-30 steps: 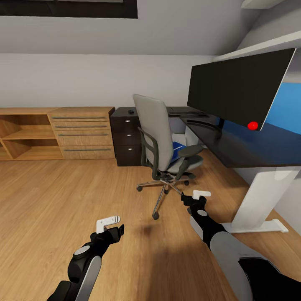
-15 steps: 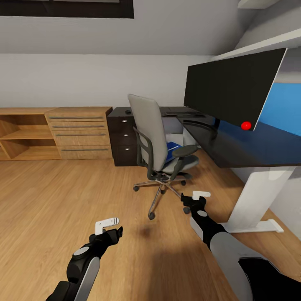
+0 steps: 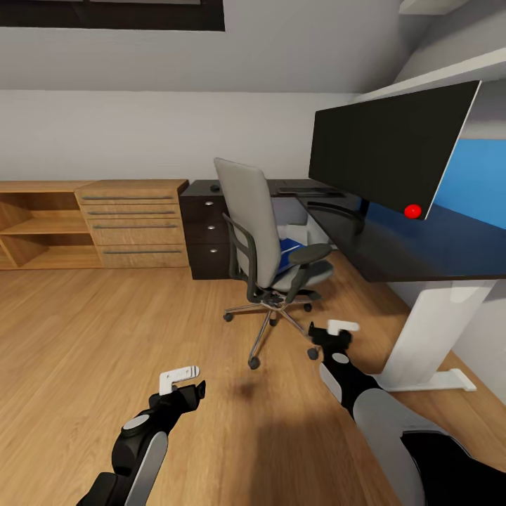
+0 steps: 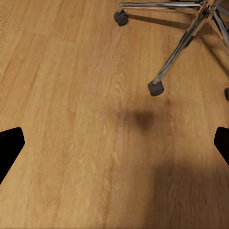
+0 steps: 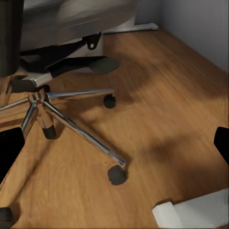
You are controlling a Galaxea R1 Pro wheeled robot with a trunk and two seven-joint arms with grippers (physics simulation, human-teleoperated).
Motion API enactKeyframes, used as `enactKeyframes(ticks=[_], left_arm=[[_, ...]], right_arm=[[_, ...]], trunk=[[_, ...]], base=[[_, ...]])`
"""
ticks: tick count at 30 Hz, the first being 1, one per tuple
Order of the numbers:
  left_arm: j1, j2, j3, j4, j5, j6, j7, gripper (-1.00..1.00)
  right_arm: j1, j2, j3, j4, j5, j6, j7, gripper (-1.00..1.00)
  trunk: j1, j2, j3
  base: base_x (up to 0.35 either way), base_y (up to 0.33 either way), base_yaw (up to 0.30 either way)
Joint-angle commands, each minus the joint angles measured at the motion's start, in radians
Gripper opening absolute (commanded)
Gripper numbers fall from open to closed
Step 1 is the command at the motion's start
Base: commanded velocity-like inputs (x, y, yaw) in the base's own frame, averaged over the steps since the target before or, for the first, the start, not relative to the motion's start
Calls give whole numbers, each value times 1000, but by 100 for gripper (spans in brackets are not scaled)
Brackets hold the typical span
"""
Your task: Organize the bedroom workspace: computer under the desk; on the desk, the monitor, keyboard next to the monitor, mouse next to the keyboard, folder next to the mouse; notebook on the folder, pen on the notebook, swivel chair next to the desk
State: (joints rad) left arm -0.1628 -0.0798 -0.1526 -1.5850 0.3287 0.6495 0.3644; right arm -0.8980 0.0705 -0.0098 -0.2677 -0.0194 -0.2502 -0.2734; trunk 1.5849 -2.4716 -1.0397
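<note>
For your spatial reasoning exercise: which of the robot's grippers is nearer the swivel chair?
Right. The right gripper hangs just beside the swivel chair base; the left gripper is lower over bare floor, farther off.

Bare floor [image 3: 105,330] before swivel chair [image 3: 261,239]

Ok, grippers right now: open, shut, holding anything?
Left gripper: open, empty, above bare floor.
Right gripper: open, empty, near the swivel chair base.

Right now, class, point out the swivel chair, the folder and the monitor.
swivel chair [image 3: 247,211]: head view, on its grey backrest.
folder [image 3: 287,247]: head view, on the blue sheet lying on the seat.
monitor [image 3: 383,151]: head view, on the black screen.
</note>
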Motion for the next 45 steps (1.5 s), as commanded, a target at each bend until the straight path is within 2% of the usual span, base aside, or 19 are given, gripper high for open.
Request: enactKeyframes(ticks=[1, 6, 7, 10, 15, 30, 33, 39, 45], left_arm=[[0, 0, -1, -1, 10, 3, 10, 100], [0, 0, -1, -1, 10, 2, 10, 100], [0, 0, -1, -1, 12, 2, 11, 100], [0, 1, 2, 0, 12, 2, 10, 100], [0, 2, 3, -1, 11, 2, 10, 100], [-1, 2, 5, -1, 10, 2, 11, 100], [0, 3, 26, -1, 12, 2, 11, 100], [0, 2, 130, -2, 14, 1, 4, 100], [0, 2, 152, -3, 14, 1, 5, 100]], right_arm=[[-2, -1, -1, 3, -3, -3, -15, 100], [-19, -11, -4, 30, -7, -1, -59, 100], [-23, -5, -6, 77, -7, -42, -67, 100], [-25, 13, -6, 129, -7, -104, -73, 100], [-25, 32, -2, 141, 0, -121, -71, 100], [-25, 26, -1, 138, 1, -124, -71, 100], [-26, 14, -2, 137, -1, -125, -71, 100], [-26, -16, -4, 137, -6, -126, -70, 100], [-26, -25, -7, 136, -7, -126, -71, 100]], trunk=[[0, 0, -1], [0, 0, -1], [0, 0, -1], [0, 0, -1], [0, 0, -1], [0, 0, -1], [0, 0, -1], [0, 0, -1], [0, 0, -1]], base=[[0, 0, 0], [1, 0, 0], [168, 0, 0], [195, 0, 0], [80, 0, 0], [248, 0, 0], [234, 0, 0], [64, 0, 0], [175, 0, 0]])
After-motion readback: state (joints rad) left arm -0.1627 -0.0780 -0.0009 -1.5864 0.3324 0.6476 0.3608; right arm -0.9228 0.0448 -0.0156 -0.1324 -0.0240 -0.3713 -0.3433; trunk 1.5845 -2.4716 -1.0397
